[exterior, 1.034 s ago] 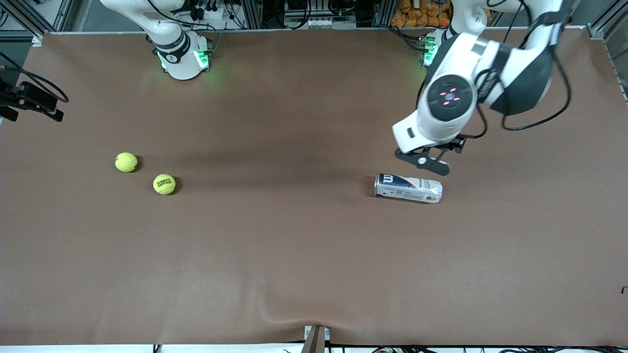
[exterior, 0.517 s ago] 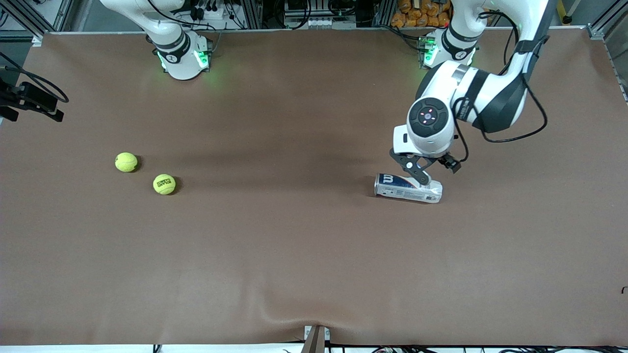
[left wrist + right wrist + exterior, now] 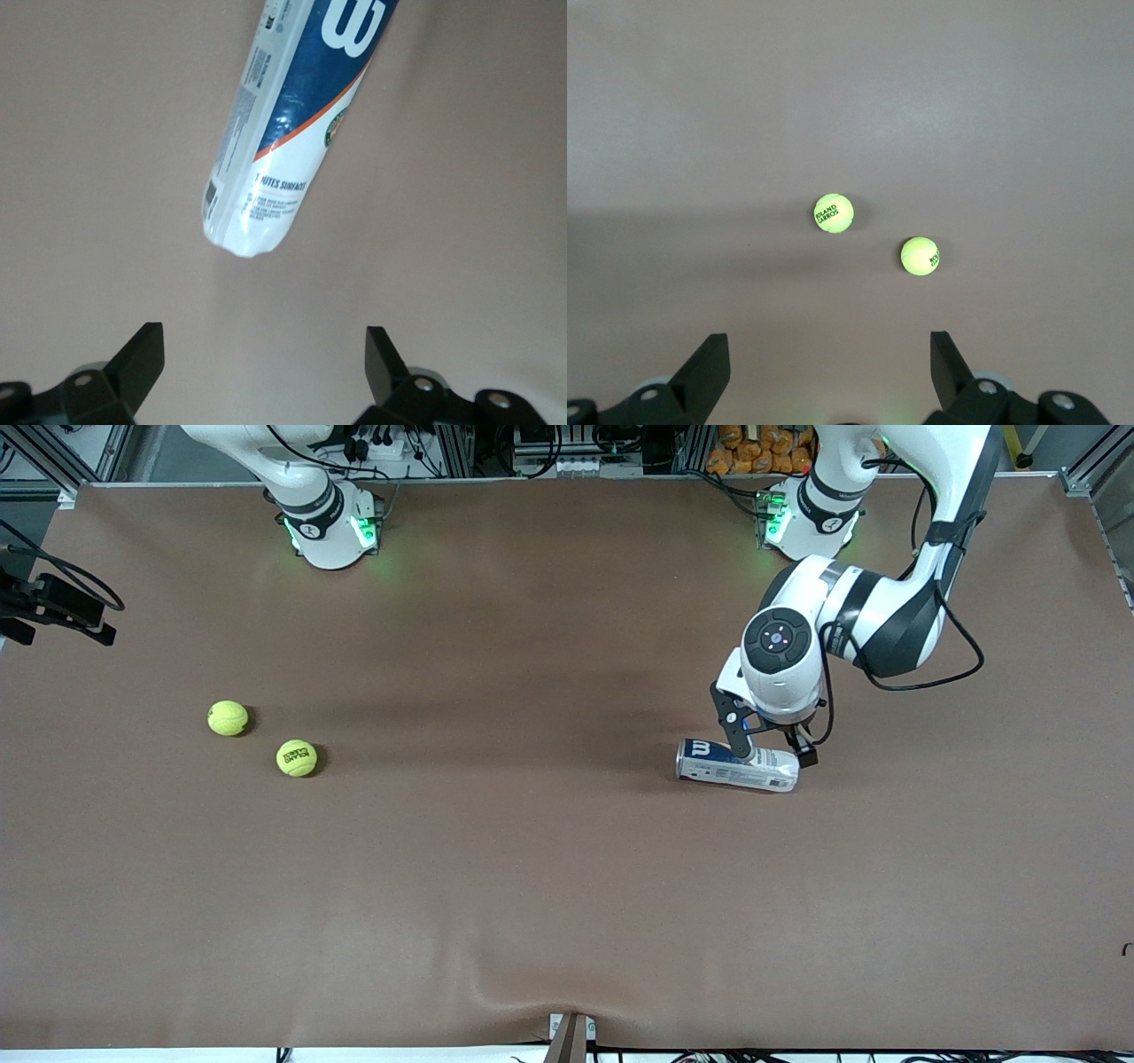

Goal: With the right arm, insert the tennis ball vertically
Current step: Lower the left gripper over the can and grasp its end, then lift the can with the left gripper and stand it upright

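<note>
Early days: left gripper [image 3: 767, 746] hangs wide open, empty, over the lying can [image 3: 737, 765]; right gripper [image 3: 830, 376], open, empty, high above both balls [image 3: 833, 213].

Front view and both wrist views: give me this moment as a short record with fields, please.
can: tennis ball can lying on its side toward the left arm's end of the table
balls: two tennis balls on the table toward the right arm's end, apart
left gripper: open, over the can
right gripper: open, high over the balls, at the left edge of the front view
</note>
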`<state>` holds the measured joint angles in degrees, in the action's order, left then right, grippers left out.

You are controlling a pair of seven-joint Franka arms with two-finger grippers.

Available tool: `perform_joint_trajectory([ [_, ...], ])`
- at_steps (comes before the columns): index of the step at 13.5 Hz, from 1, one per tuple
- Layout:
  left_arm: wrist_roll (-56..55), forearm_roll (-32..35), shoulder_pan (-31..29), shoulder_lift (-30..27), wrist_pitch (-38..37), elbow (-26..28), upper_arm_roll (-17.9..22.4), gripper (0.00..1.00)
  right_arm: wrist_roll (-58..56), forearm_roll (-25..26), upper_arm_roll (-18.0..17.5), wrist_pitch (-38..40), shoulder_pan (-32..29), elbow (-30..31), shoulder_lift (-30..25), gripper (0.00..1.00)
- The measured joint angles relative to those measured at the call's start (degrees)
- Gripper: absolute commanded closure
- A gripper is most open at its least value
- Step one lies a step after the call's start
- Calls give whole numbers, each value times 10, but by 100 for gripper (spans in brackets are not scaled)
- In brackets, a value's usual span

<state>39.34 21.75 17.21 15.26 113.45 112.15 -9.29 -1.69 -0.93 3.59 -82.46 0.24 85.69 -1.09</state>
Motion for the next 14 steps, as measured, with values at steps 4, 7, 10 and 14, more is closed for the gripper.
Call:
perform_joint_trajectory([
  [4,36,1,-9,13,56,37,0,0,0,-1,0,0,0,0,0,0],
  [7,58,16,-6,35,79,36,-1,0,0,-2,0,0,-1,0,0,0],
  [10,58,50,0,58,82,22,-3,0,0,-3,0,0,-1,0,0,0],
  [14,60,77,5,92,82,-1,-4,0,0,-4,0,0,-1,0,0,0],
])
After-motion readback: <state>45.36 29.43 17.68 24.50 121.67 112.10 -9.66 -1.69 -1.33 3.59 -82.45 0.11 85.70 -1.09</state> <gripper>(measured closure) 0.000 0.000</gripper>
